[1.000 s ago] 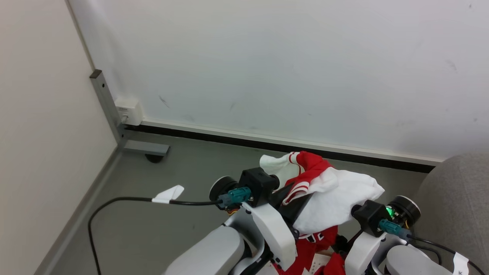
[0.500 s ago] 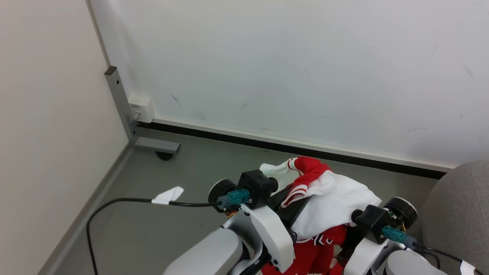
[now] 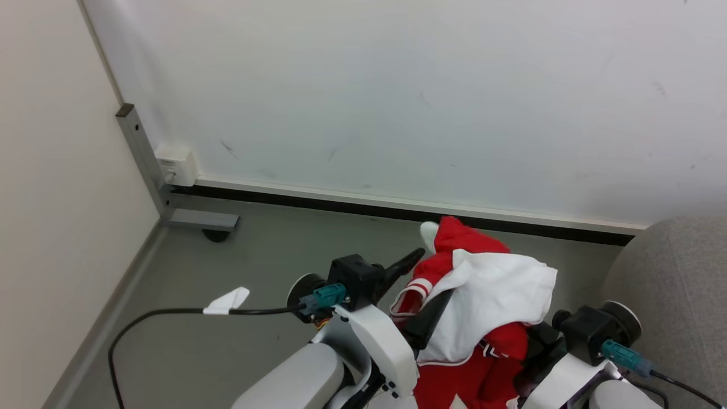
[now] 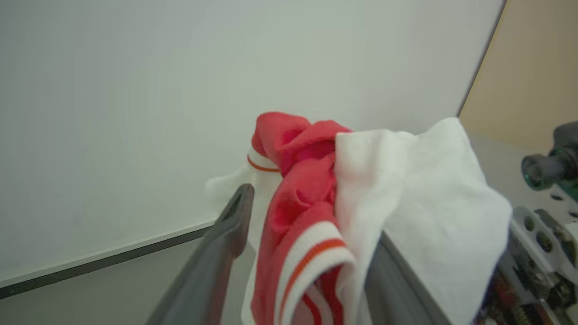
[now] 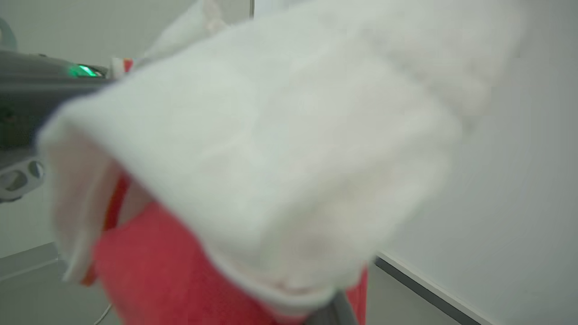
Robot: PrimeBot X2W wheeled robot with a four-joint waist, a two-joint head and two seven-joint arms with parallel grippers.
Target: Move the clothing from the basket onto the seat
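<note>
Head view first. The clothing (image 3: 488,289), red sportswear with a white piece thrown over the top, rides high above the grey floor (image 3: 255,267), heaped between the two arms. The left gripper (image 3: 434,275) is spread wide. One dark finger pokes free toward 1 o'clock and the other lies on top of the white fabric, and the bundle is not pinched. The right gripper (image 3: 542,343) props the heap from 4 o'clock, its fingers nearly closed, pinching the cloth. The seat (image 3: 676,284) waits at 3 o'clock of the bundle, clear of it. It looks like the right arm is taking over the load from the left.

Left wrist view now. The fingers (image 4: 226,243) fan apart, a red-and-white striped cuff hangs between them, and the white piece is behind the finger at 4 o'clock. The pale wall (image 4: 135,90) is at 12.

Right wrist view. Blurred white fabric is pressed close and red sags at 7 o'clock. That gripper is nearly closed, on the cloth.
</note>
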